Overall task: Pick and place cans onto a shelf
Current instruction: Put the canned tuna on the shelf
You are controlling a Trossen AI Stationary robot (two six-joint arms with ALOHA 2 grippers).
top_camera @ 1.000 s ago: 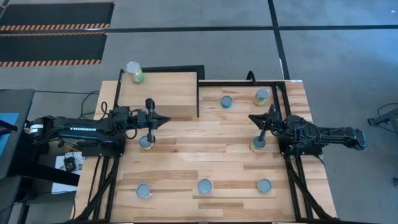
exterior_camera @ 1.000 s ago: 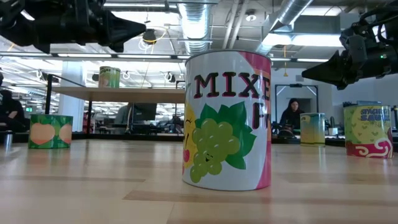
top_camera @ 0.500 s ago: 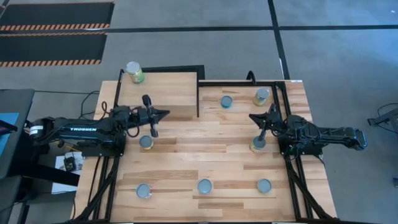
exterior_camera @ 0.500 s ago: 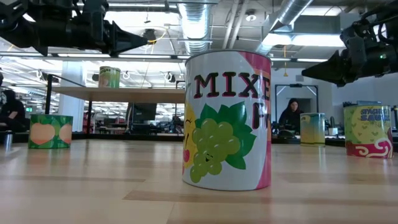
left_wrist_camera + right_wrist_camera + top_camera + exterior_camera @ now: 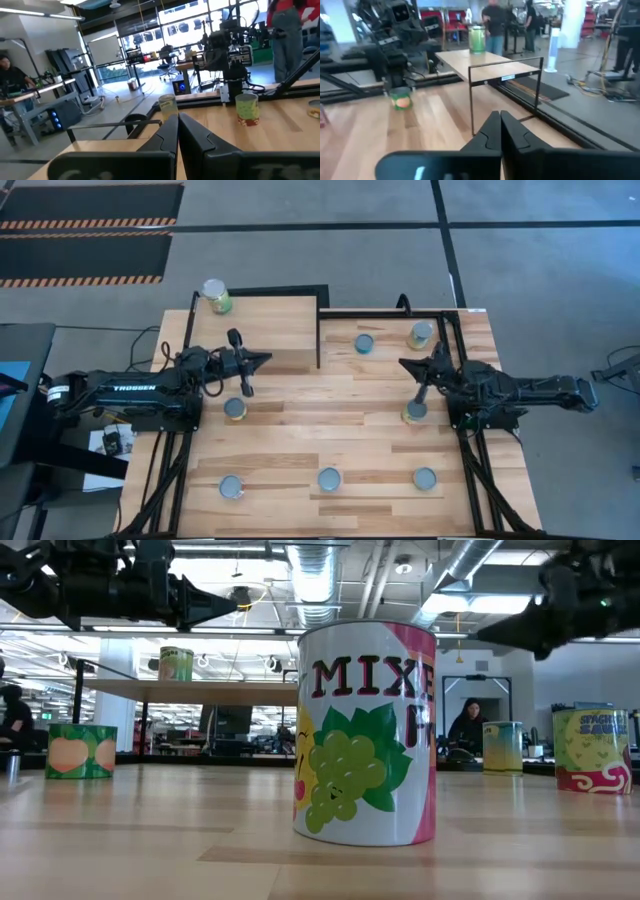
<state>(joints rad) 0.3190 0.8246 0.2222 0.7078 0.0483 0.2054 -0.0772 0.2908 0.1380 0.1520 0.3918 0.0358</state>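
Note:
The pale plywood shelf [image 5: 255, 330] stands at the table's far left with one green can [image 5: 215, 296] on its far left corner. My left gripper [image 5: 266, 360] is shut and empty, in the air beside the shelf's near edge; a can [image 5: 235, 409] stands on the table nearer than it. My right gripper [image 5: 403, 364] is shut and empty, in the air above the table's right part; a yellow-labelled can [image 5: 413, 412] stands just nearer than it. Both wrist views show the fingers closed on nothing [image 5: 177, 120] [image 5: 500, 116].
Two more cans [image 5: 365, 343] [image 5: 420, 333] stand at the far right and three [image 5: 231, 486] [image 5: 329, 478] [image 5: 424, 478] along the near edge. The middle one fills the low view [image 5: 365, 730]. Black frame rails [image 5: 318, 330] border the shelf and table sides.
My left gripper has moved from above the can on the table toward the far edge, up to the shelf's near side. My right gripper has risen. Both stay shut. No can has moved.

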